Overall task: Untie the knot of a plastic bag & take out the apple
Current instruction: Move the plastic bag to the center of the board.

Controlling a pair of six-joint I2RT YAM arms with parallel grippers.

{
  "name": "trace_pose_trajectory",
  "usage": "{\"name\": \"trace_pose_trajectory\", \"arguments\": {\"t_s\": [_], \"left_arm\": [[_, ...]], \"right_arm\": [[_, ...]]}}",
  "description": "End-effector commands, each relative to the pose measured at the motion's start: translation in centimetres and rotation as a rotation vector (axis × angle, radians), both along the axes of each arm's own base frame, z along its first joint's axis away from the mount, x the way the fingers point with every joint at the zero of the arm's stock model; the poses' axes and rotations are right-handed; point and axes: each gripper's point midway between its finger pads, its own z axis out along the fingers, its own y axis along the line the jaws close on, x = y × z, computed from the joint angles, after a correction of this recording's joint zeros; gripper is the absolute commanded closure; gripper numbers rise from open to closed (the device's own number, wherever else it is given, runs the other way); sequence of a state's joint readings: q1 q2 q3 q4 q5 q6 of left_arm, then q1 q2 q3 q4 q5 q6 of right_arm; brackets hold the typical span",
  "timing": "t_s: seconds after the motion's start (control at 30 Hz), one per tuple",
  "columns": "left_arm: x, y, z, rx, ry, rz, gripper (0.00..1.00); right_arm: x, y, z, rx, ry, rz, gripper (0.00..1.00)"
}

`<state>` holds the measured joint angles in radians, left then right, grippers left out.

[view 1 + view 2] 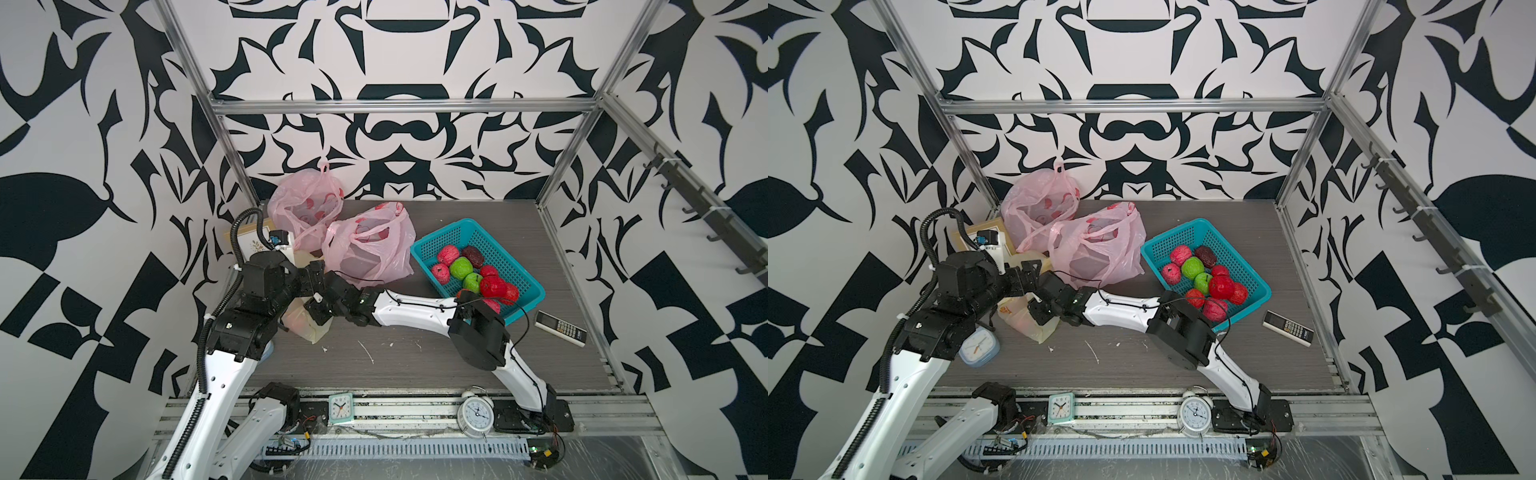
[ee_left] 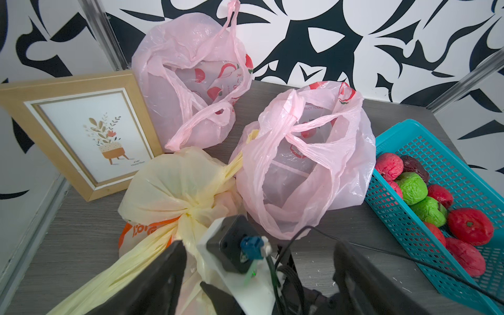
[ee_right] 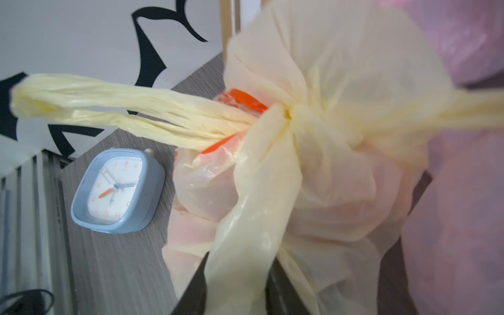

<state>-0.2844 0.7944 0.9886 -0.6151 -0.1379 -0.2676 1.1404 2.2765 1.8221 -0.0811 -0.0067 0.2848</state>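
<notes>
Right gripper (image 3: 238, 261) pinches a tail of the yellow bag (image 3: 341, 191)

Its 2 dark fingers (image 3: 193, 286) are pressed together on a twisted strip of plastic that comes out of the knot (image 3: 294, 114). The knot is tied tight. 1 handle loop (image 3: 81, 95) sticks out free on the side of the blue clock (image 3: 117, 191).

The left gripper (image 2: 259, 245) hovers just above the same bag with its jaws wide apart, holding nothing. The right arm's wrist sits between its fingers in the left wrist view.

The yellow bag lies on the table (image 1: 415, 357) at the front left, largely under the 2 wrists in both top views. It is just beside the picture frame (image 2: 79, 131) and touches the nearer of the 2 pink bags (image 2: 308, 163). A pinkish-red shape shows through the plastic, but I cannot tell whether it is the apple.

To the right, well apart from the bag, a teal basket (image 1: 440, 234) holds crumpled red and green fruits (image 1: 492, 286).
</notes>
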Motion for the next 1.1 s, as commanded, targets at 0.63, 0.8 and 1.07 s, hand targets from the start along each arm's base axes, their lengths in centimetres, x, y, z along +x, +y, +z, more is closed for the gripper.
{"name": "trace_pose_trajectory", "arguments": {"t_s": [0.63,0.8,1.07], "left_arm": [[-0.4,-5.3,-3.9,-0.073,0.229,-0.267,0.22],[-1.6,-8.0,-7.5,0.014,0.341,-0.364,0.22],[-3.3,-13.6,-10.4,0.337,0.344,-0.503,0.21]], "right_arm": [[-5.1,-21.7,1.7,-0.278,-0.035,0.017,1.00],[0.0,-26.6,1.8,-0.297,-0.096,-0.201,1.00],[1.9,-28.0,3.6,-0.301,-0.192,-0.246,1.00]]}}
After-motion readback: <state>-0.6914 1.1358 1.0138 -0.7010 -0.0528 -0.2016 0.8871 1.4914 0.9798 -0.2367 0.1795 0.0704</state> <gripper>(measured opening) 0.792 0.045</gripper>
